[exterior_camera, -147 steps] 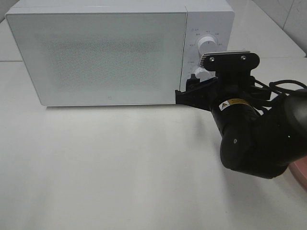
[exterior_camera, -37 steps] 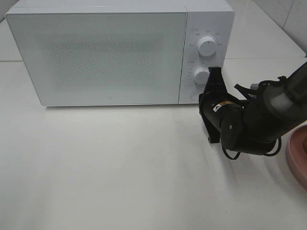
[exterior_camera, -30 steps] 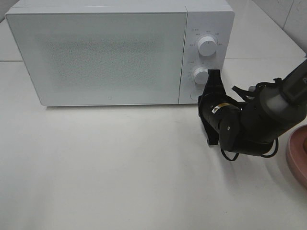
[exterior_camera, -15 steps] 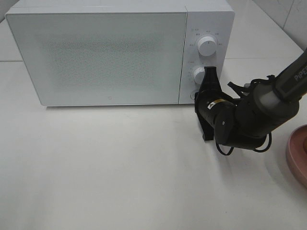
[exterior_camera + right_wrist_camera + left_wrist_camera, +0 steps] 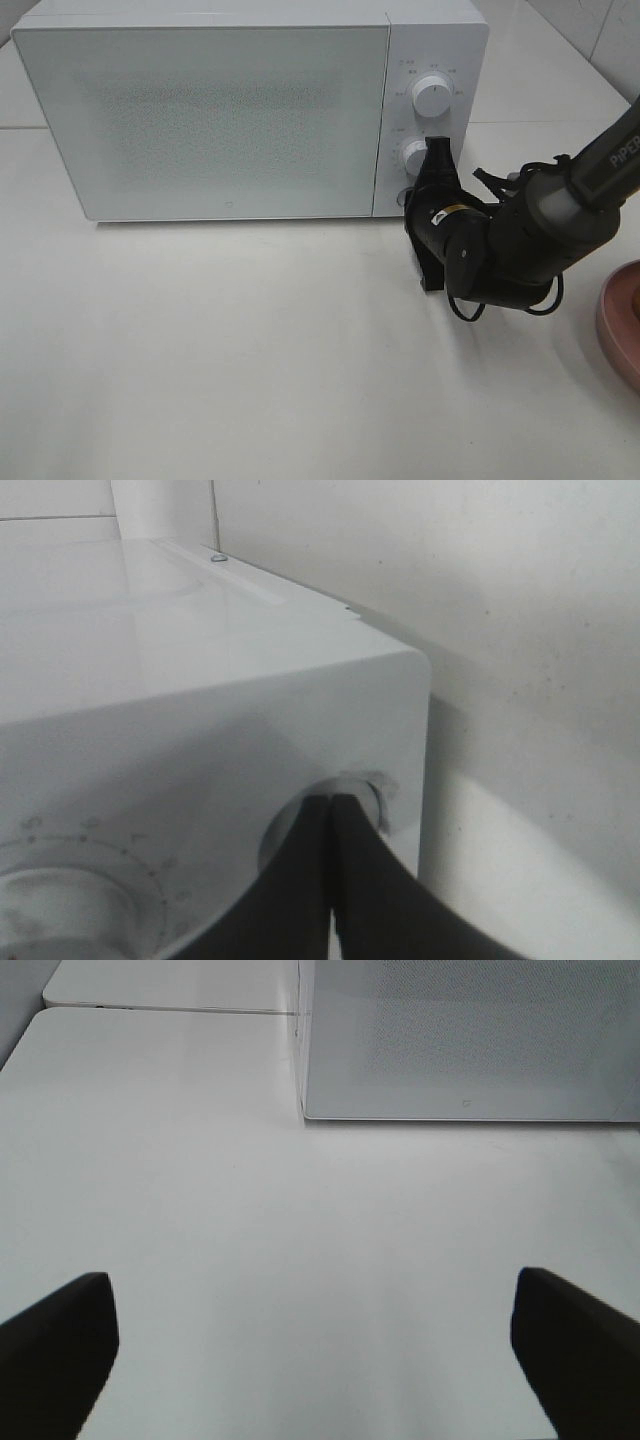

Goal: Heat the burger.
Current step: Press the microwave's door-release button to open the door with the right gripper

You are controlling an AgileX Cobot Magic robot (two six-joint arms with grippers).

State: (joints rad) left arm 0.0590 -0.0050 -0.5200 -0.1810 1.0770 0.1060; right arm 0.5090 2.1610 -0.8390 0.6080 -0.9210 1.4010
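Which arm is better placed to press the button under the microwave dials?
Right. The right gripper, shut, points at the button; the left gripper hangs open over the table before the door.

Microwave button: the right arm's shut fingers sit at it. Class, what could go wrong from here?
1. The right gripper meets the button with only a narrow tip, so it may slip off toward the lower dial.
2. If the microwave door springs open, it may swing toward the open left gripper facing it.
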